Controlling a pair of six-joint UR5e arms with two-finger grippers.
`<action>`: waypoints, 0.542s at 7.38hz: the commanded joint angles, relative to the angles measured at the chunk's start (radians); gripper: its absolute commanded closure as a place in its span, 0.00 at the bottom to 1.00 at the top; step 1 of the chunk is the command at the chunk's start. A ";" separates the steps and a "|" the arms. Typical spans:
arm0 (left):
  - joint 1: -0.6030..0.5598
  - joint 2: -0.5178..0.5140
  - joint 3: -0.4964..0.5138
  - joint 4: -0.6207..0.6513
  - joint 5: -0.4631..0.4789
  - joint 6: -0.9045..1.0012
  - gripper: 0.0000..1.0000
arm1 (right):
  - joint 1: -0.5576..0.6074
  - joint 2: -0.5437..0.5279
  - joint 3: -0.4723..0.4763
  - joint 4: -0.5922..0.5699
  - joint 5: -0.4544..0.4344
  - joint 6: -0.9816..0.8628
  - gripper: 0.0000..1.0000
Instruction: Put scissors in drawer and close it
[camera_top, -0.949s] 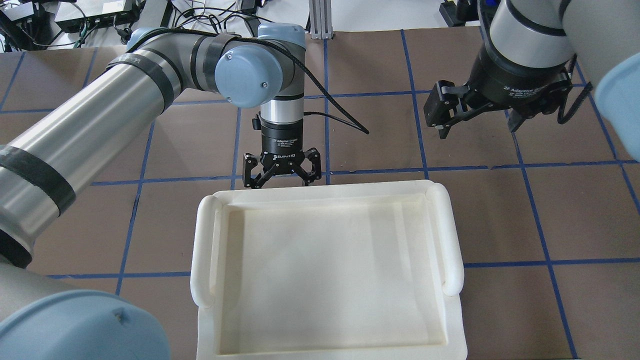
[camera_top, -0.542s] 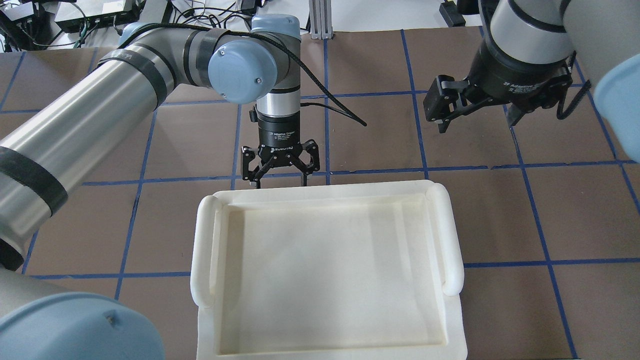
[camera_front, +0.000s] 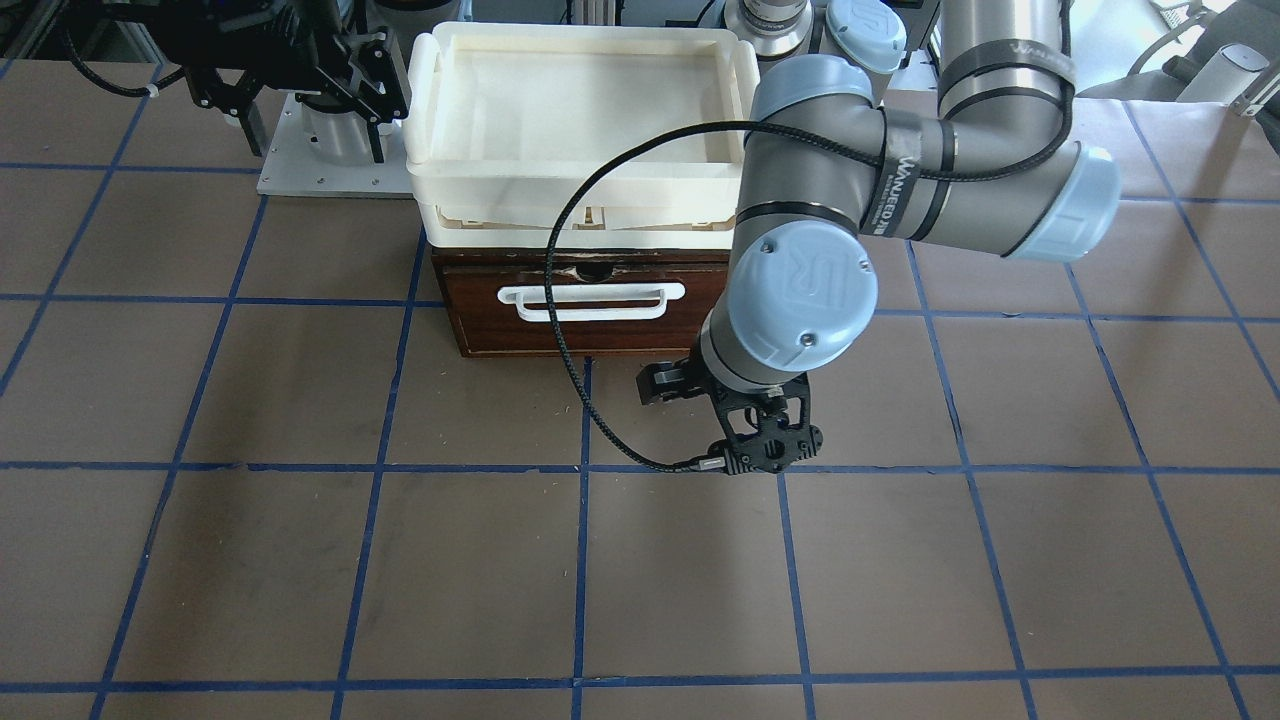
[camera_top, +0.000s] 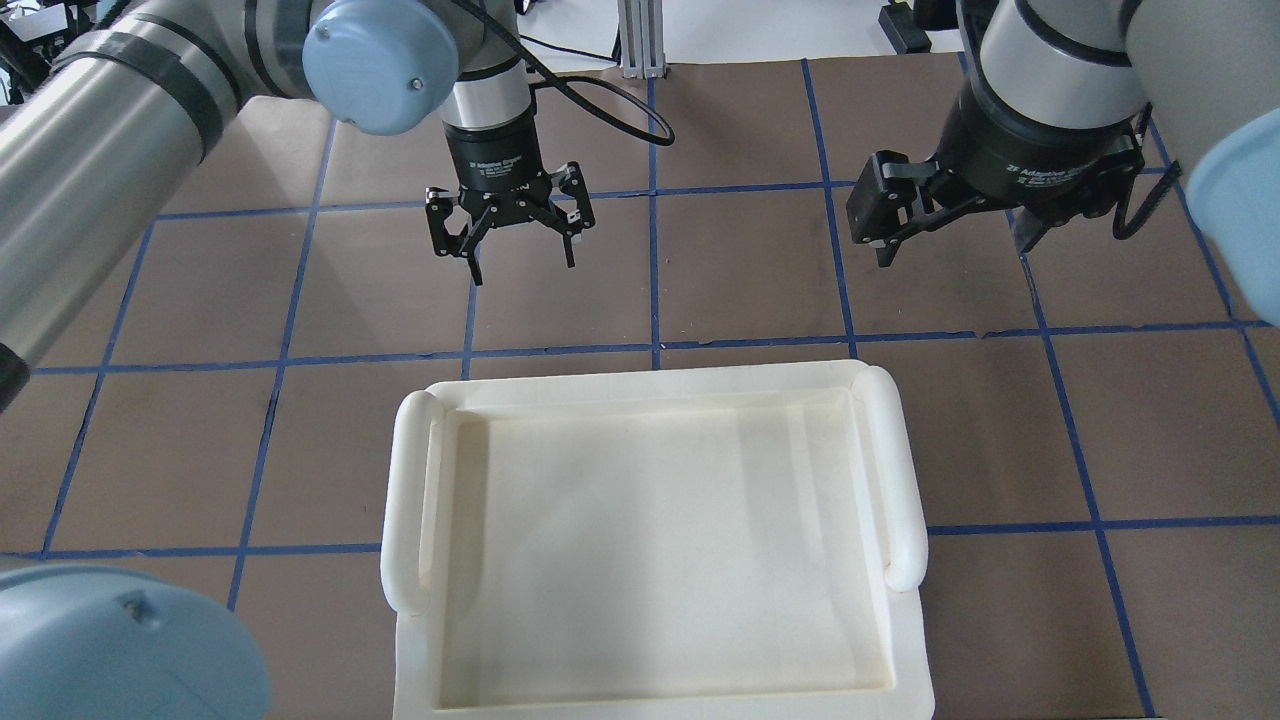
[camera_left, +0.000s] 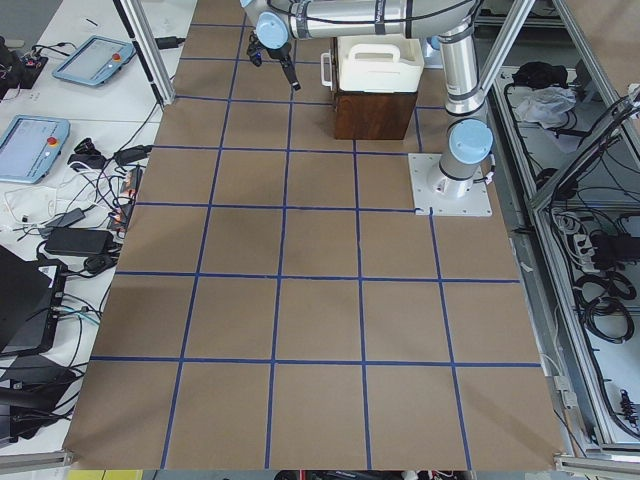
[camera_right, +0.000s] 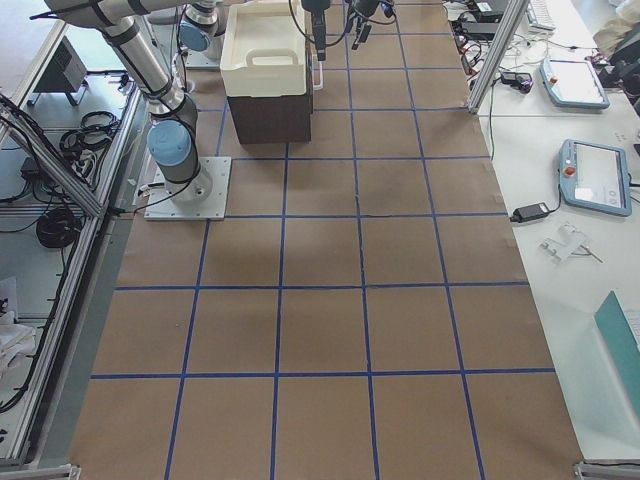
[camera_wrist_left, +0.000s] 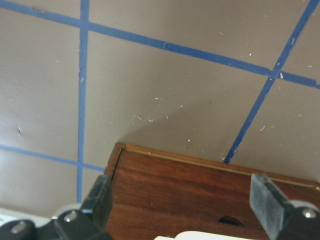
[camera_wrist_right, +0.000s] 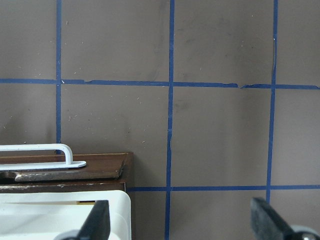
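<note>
The drawer (camera_front: 600, 335) has a dark brown front and a white bar handle (camera_front: 590, 300), and it looks pushed in under the cream-white tray. The scissors show in no view. My left gripper (camera_top: 523, 270) is open and empty. It hangs over the table in front of the drawer, a little apart from it. The left wrist view shows the drawer front (camera_wrist_left: 200, 190) between its fingers (camera_wrist_left: 102, 200). My right gripper (camera_top: 955, 250) is open and empty, off to the drawer's side. The right wrist view shows the drawer's corner and handle (camera_wrist_right: 45, 150).
A cream-white plastic tray (camera_top: 640, 385) sits on top of the drawer box and hides it from above. The table is brown with blue tape lines. My right arm's base plate (camera_front: 320, 175) stands beside the box. A black cable (camera_front: 560, 330) hangs across the drawer front.
My left gripper has moved away from the tray's far edge, further out over the table and to the left, still open. My right gripper has barely moved.
</note>
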 joint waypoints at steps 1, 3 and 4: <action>0.082 0.090 0.028 0.041 0.072 0.231 0.00 | 0.001 0.001 0.001 -0.002 0.000 0.001 0.00; 0.125 0.174 0.025 0.055 0.098 0.334 0.00 | 0.001 -0.002 0.001 0.000 0.001 0.000 0.00; 0.151 0.209 0.016 0.056 0.092 0.344 0.00 | 0.001 0.000 0.001 -0.002 0.003 0.001 0.00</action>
